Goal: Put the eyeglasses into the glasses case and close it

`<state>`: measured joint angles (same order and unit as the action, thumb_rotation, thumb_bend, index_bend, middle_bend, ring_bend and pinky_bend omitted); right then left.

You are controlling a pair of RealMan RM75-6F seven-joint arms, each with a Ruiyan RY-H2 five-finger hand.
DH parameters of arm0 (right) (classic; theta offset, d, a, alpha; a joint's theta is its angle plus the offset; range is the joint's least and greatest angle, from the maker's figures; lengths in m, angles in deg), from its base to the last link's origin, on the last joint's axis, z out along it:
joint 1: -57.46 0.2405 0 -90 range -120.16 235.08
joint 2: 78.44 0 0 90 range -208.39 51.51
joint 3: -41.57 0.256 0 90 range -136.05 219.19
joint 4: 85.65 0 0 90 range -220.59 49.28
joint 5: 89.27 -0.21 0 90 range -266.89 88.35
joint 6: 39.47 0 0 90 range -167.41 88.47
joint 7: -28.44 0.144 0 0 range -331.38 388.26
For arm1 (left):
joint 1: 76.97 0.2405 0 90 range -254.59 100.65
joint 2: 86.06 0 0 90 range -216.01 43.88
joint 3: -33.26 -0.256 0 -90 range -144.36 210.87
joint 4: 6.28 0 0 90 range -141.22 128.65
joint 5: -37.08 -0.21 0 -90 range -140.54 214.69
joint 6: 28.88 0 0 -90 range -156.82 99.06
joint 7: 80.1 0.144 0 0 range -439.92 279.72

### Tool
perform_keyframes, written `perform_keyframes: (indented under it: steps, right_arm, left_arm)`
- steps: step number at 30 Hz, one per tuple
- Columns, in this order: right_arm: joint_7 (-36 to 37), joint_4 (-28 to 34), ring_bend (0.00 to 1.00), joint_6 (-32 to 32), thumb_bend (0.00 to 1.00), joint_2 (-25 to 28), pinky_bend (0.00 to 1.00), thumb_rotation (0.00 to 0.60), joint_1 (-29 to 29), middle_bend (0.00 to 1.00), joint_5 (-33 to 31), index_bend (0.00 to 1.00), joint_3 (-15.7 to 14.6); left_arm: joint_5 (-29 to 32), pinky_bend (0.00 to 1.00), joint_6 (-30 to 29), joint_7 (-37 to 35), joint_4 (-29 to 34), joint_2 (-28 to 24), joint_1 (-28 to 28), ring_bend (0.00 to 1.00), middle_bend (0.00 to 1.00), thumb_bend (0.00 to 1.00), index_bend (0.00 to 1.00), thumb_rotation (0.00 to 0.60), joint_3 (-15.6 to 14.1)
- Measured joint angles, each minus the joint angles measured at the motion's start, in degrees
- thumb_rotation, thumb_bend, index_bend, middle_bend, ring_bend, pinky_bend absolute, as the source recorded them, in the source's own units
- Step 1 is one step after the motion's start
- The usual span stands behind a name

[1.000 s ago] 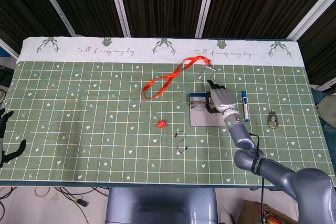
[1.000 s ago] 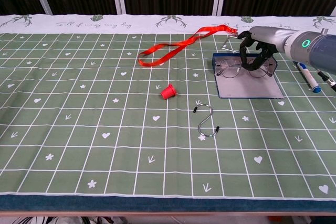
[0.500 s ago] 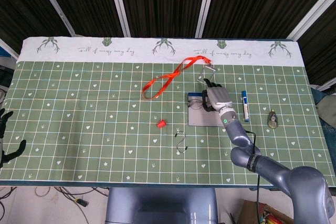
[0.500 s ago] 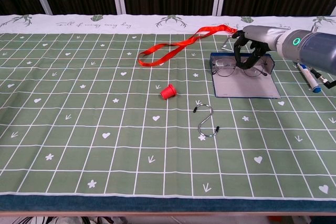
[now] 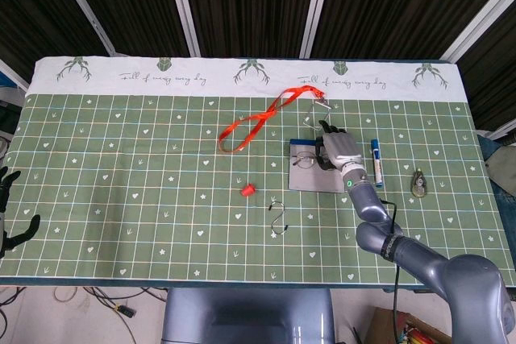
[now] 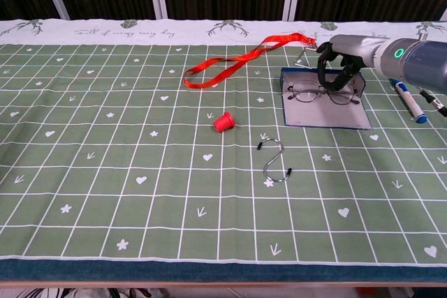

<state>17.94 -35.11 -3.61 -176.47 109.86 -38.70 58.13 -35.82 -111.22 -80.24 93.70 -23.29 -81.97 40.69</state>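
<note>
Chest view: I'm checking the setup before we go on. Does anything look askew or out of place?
Nothing stands out. The wire-framed eyeglasses lie on the open grey glasses case, under the right hand. The red lanyard, red cap and metal S-hook lie loose nearby.

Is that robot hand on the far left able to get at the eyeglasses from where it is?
Probably not. The left robot hand sits at the table's far left edge, while the eyeglasses lie across the table with the right robot hand over them.

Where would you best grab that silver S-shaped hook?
Probably at the straight middle stretch of the S-hook, coming from above. It lies flat on the tablecloth, with open space around it; the curled ends offer less to pinch across.
</note>
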Motion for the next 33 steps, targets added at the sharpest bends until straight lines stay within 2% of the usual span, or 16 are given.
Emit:
perform_keyframes:
  steps: [4,7,12,17,20,22,26,29,33]
  right_arm:
    - [-0.14,0.60,0.13,0.32,0.51,0.25,0.18,0.600,-0.10,0.01,0.08,0.46,-0.04]
    - [-0.50,0.76,0.12,0.30,0.48,0.36,0.18,0.600,-0.09,0.00,-0.06,0.36,-0.15]
    - [-0.41,2.73,0.11,1.38,0.38,1.15,0.18,0.600,-0.53,0.00,-0.16,0.24,0.08]
    - [-0.53,9.58,0.11,5.21,0.31,3.99,0.18,0.600,-2.38,0.00,0.95,0.20,-0.09]
    - [-0.99,14.51,0.12,7.87,0.30,6.02,0.18,0.600,-3.84,0.02,1.68,0.19,-0.48]
    - [-1.63,19.08,0.14,10.46,0.30,7.81,0.18,0.600,-5.29,0.06,2.25,0.19,-0.97]
    - [-3.78,27.61,0.26,15.97,0.34,10.94,0.20,0.600,-8.49,0.20,3.00,0.19,-2.60]
    - [-6.42,32.52,0.38,18.25,0.42,13.27,0.33,0.600,-10.45,0.32,3.25,0.18,-4.54]
    - [-10.70,34.83,0.54,18.18,0.54,14.93,0.50,0.600,-11.12,0.47,2.22,0.17,-6.52]
  left_arm:
    - [0.01,0.00,0.02,0.19,0.05,-0.01,-0.01,0.00,0.00,0.34,0.10,0.600,-0.02]
    - [-0.02,0.00,-0.05,0.10,0.05,0.00,0.02,0.00,0.00,0.34,0.10,0.600,-0.02]
    - [0.11,0.00,0.08,0.08,-0.03,-0.05,0.00,0.00,0.00,0.34,0.10,0.600,0.02]
    - [0.20,0.00,0.24,0.14,0.00,-0.11,-0.03,0.00,0.00,0.35,0.10,0.600,-0.01]
    - [-0.02,0.00,0.24,0.27,0.01,-0.11,-0.04,0.00,0.00,0.35,0.10,0.600,-0.11]
    - [-0.17,0.00,0.19,0.36,0.07,-0.10,-0.03,0.00,0.00,0.35,0.10,0.600,-0.20]
    - [-0.36,0.00,0.00,0.44,0.11,-0.01,0.01,0.00,0.00,0.35,0.10,0.600,-0.23]
    - [-0.59,0.00,-0.21,0.53,0.14,0.08,0.06,0.00,0.00,0.35,0.10,0.600,-0.29]
    - [-0.78,0.00,-0.39,0.57,0.09,0.19,0.11,0.00,0.00,0.35,0.10,0.600,-0.33]
